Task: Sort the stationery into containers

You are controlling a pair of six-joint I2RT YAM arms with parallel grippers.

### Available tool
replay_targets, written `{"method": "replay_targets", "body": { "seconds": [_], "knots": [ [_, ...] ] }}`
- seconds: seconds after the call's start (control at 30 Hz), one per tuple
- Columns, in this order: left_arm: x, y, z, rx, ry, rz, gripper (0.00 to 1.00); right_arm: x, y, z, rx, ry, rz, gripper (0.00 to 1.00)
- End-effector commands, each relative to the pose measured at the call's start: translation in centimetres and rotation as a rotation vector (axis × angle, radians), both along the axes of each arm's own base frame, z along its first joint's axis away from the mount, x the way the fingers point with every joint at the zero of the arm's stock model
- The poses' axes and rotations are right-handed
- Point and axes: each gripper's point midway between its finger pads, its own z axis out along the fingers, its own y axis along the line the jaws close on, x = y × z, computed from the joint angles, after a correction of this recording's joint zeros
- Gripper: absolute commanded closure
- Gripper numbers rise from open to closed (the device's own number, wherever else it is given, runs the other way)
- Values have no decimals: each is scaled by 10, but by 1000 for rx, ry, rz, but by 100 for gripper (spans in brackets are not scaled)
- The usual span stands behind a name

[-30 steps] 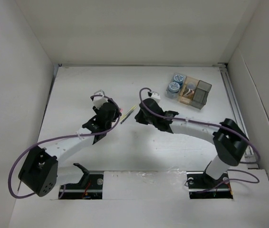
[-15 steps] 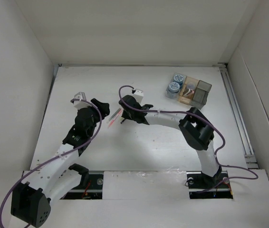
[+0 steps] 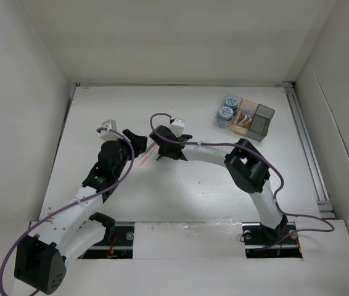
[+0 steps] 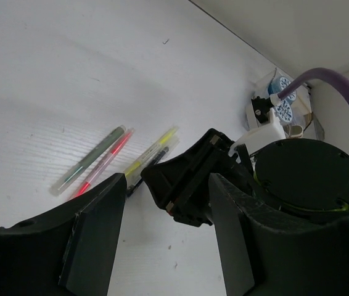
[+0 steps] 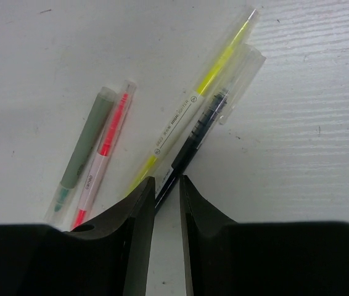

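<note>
- Left hand point(image 4: 165, 185): fingers point(image 4: 94, 234) spread wide, nothing between them. Positioned well above the desk point(image 3: 193, 191), just left of the pens and facing the right hand.
- Right hand point(image 5: 165, 182): fingers point(image 5: 131, 228) drawn close, leaving only a narrow slot. One end of the dark pen point(image 5: 196, 129) lying inside that slot. Cannot tell whether the pads are touching the pen.
- Four pens flat on the desk, left of centre, between the two hands, in two pairs that fan out at a slight angle.
- Left pair: grey-green pen point(image 5: 85, 148) and pink pen point(image 5: 103, 145), side by side and touching along their length.
- Right pair: yellow pen point(image 5: 199, 92) and the dark pen, close together and roughly parallel. Clear cap on the dark pen's outer end.
- Containers point(image 3: 264, 126): cluster of joined square boxes at the far right of the desk, well apart from both hands and the pens.
- Two blue cylinders point(image 3: 230, 102) point(image 3: 225, 113) with patterned tops standing upright in the clear boxes at the left end of the cluster.
- Tan box in the middle holding a pale item, too small to identify.
- Smoky dark grey box at the right end.
</note>
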Motion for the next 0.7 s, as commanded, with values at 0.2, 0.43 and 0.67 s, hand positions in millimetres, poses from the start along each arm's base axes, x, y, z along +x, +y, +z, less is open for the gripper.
{"method": "replay_targets", "body": {
  "seconds": [0.2, 0.43, 0.67],
  "knots": [
    [3, -4, 12, -13, -54, -18, 47, 2, 5, -1, -19, -4, -13, 71],
    [3, -5, 9, -12, -45, -27, 47, -4, -8, -5, -53, 2, -24, 77],
    [2, -5, 6, -12, -45, -27, 47, -13, -32, 5, -69, -15, -60, 86]
  ]
}}
